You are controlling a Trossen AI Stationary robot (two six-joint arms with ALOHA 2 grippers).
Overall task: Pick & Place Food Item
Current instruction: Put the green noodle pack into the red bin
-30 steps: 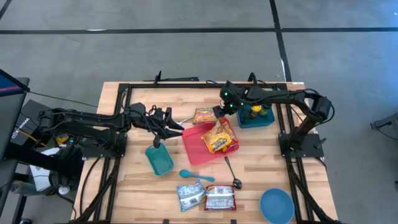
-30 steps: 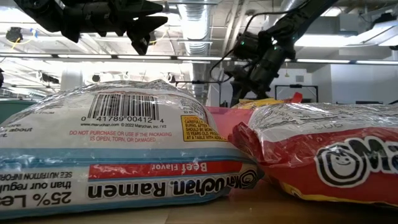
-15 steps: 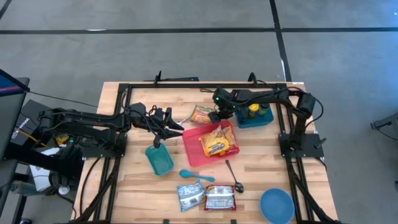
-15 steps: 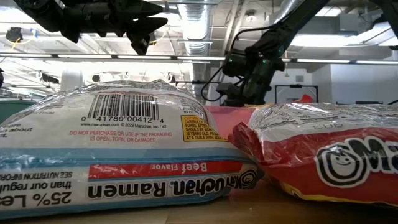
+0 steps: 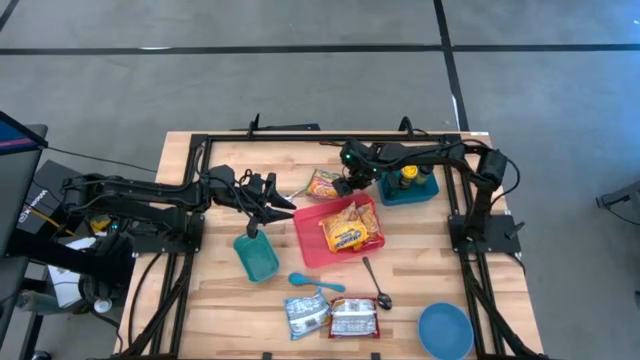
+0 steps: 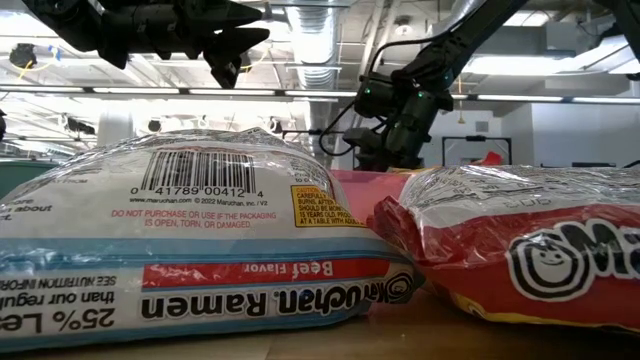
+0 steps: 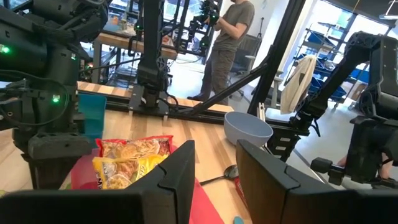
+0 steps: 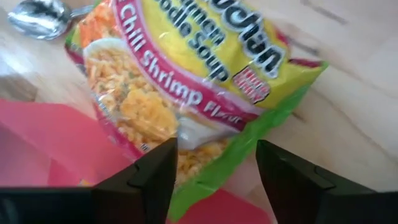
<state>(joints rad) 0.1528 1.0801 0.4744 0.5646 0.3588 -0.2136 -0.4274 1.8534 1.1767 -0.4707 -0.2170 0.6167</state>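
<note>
A yellow-and-red chili shrimp ramen packet lies flat on the wood just past the far edge of the red tray. My right gripper hangs over it, slanting down, open. Its fingers stand over the packet's green-edged end, one on each side; I cannot tell whether they touch it. A second yellow packet lies in the tray. My left gripper waits level above the table left of the tray, open with nothing between its fingers.
A teal container sits below the left gripper. A teal bin with bottles stands right of the right gripper. Toward the near edge lie a blue spoon, a metal spoon, two ramen packets and a blue bowl. A person stands beyond the table.
My right gripper has gone toward the table's left edge and down, from beside the teal bin to above the chili shrimp packet, staying open.
</note>
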